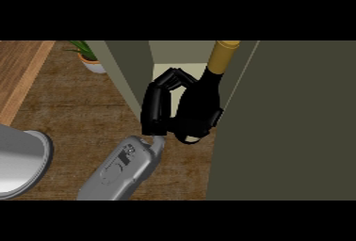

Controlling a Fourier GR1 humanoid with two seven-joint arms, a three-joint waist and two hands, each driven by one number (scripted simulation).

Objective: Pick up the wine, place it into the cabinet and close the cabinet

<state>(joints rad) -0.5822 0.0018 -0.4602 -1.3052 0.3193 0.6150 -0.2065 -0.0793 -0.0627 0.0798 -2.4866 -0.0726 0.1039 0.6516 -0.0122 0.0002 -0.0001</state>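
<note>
Head view, looking steeply down at the wooden counter (pixel 76 122) in front of the cabinet (pixel 128 70).

- **Grip:** Gripping the wine (pixel 207 92) with the left hand (pixel 156 115). Wrapping the black fingers (pixel 163 87) round the left side of the dark bottle body and closing on it below the shoulder.
- **Position of the wine:** Holding the wine at the mouth of the cabinet, between the olive side wall on the left and the open door (pixel 292 117) on the right. Pointing the gold neck toward the top of the view and slightly rightward, crossing the pale interior and ending close against the door's inner edge. Placing the bottle's base nearest the viewer, at the front of the opening. Leaving contact between the base and any surface undecidable, likewise upright or leaning.
- **Arms:** Entering with the left forearm (pixel 122 169) from the lower edge and running up and rightward to the wrist just below the bottle. Showing a rounded grey object at the left edge, well apart from the cabinet. Excluding the right hand from the view, so giving no reading of its fingers.
- **Surroundings:** Standing the door wide open, filling the right part of the view. Showing a potted plant (pixel 87 56) on the counter just left of the cabinet wall, near the top. Showing a paler wooden strip (pixel 21 70) running along the upper left.
</note>
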